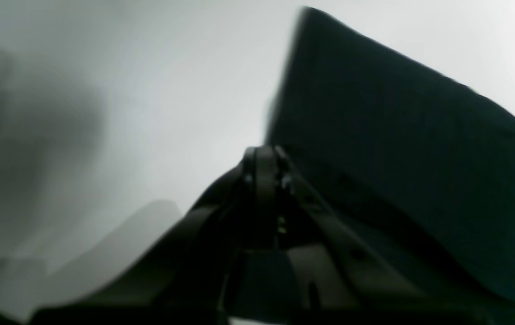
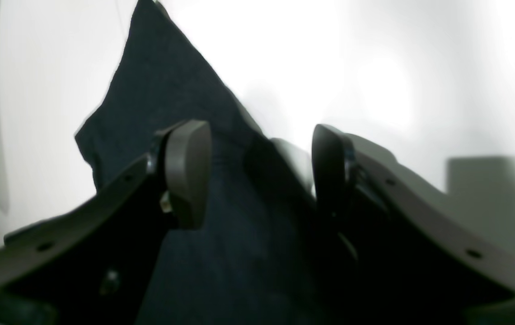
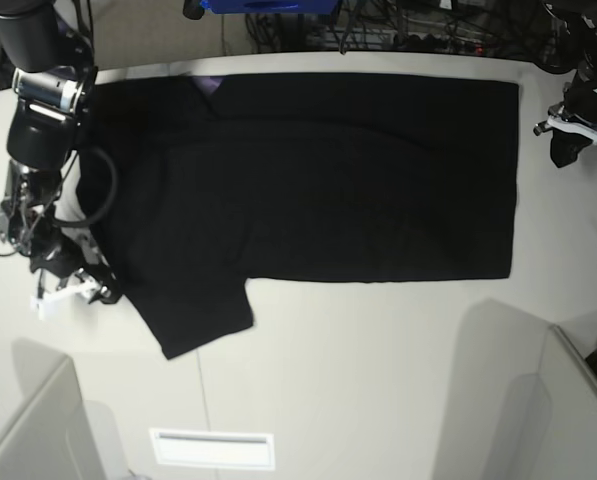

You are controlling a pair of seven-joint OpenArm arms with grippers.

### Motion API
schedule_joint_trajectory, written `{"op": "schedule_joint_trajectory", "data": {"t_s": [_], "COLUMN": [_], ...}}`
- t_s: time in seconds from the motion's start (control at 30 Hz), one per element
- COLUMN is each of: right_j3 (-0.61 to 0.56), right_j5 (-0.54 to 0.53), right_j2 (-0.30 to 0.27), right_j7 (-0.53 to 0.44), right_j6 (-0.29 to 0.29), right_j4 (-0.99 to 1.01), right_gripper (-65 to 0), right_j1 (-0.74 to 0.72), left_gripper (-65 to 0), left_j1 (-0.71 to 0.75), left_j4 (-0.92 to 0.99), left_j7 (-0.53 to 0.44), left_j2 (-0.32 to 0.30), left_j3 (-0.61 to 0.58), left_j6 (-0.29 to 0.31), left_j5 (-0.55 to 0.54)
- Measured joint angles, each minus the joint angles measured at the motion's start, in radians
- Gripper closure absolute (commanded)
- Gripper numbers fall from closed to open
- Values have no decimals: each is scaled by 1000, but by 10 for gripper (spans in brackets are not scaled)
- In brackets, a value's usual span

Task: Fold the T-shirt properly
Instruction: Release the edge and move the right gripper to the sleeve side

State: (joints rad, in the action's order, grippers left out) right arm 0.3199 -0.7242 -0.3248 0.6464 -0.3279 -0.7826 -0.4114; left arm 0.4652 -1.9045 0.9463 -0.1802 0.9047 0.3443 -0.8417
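The black, matte cloth T-shirt [image 3: 318, 180] lies flat as a broad rectangle on the smooth white counter [image 3: 378, 380], one sleeve jutting toward the released right claw [image 2: 257, 176] over its edge, while the left claw [image 1: 266, 167] is clenched beside the cloth.
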Motion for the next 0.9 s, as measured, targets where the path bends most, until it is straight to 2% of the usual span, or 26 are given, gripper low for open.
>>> {"op": "schedule_joint_trajectory", "data": {"t_s": [0.13,0.33,0.53,0.8,0.9], "right_j3": [-72,-301,-465,-571,-575], "right_j5": [-3,-18,-6,-8,-9], "right_j2": [-10,-32,-27,-25,-25], "right_j7": [-79,-229,-235,-240,-223], "right_j6": [3,-2,0,-1,-1], "right_j4": [136,362,388,391,389], "right_gripper": [-341,-341,-341,-336,-335], "right_j1": [-86,-202,-257,-273,-277], "left_gripper": [0,0,0,0,0], "left_j1": [3,2,7,5,3], "left_j4": [0,0,0,0,0], "left_j7": [0,0,0,0,0], "left_j2": [-6,-6,-6,-6,-6], "left_j3": [-8,-3,-3,-3,-3], "left_j6": [-1,0,-1,-1,-1], "left_j5": [4,3,3,3,3]}}
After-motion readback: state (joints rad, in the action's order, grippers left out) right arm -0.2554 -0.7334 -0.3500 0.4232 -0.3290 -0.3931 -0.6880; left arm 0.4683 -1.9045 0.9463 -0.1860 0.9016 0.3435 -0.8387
